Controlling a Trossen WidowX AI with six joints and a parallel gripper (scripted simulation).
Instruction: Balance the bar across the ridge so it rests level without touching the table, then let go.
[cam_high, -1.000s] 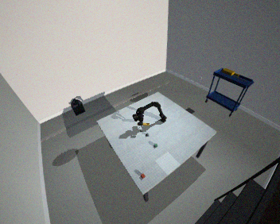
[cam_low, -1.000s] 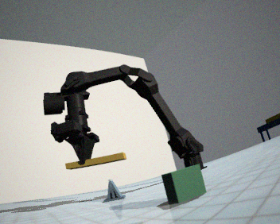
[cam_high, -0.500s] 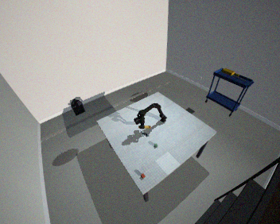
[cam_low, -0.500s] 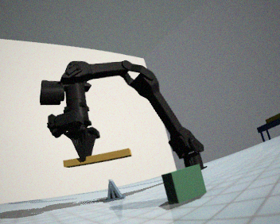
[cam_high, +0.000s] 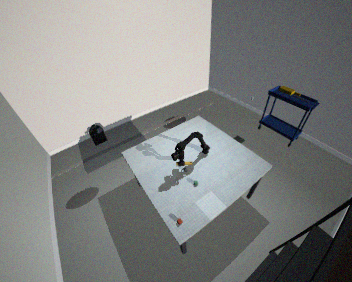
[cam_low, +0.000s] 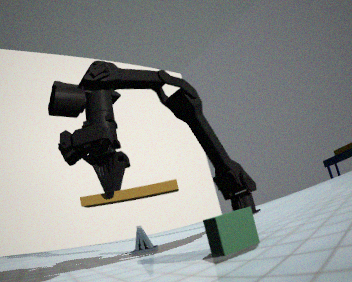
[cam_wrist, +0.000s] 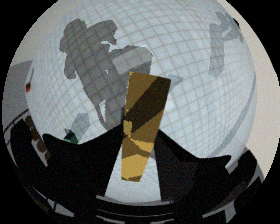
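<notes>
The yellow bar (cam_high: 188, 163) (cam_low: 145, 191) (cam_wrist: 145, 107) is held in the air, off the table (cam_high: 155, 155). My gripper (cam_high: 180, 163) (cam_low: 108, 195) (cam_wrist: 139, 130) is shut on it, nearer the bar's left end as the exterior view shows it. In that view the bar's right end looks a little higher. The small grey ridge (cam_low: 142, 240) stands on the table, lower than the bar, with a gap between them. It appears below the bar's middle part there; whether it is directly underneath in depth I cannot tell. In the wrist view the ridge is not clearly made out.
A green block (cam_high: 195, 183) (cam_low: 236, 232) (cam_wrist: 71, 136) stands on the table near the ridge. A small red object (cam_high: 179, 221) (cam_wrist: 28, 87) is near a table corner. A pale square (cam_high: 211, 205) lies near one edge. A blue cart (cam_high: 286, 127) stands beyond the table.
</notes>
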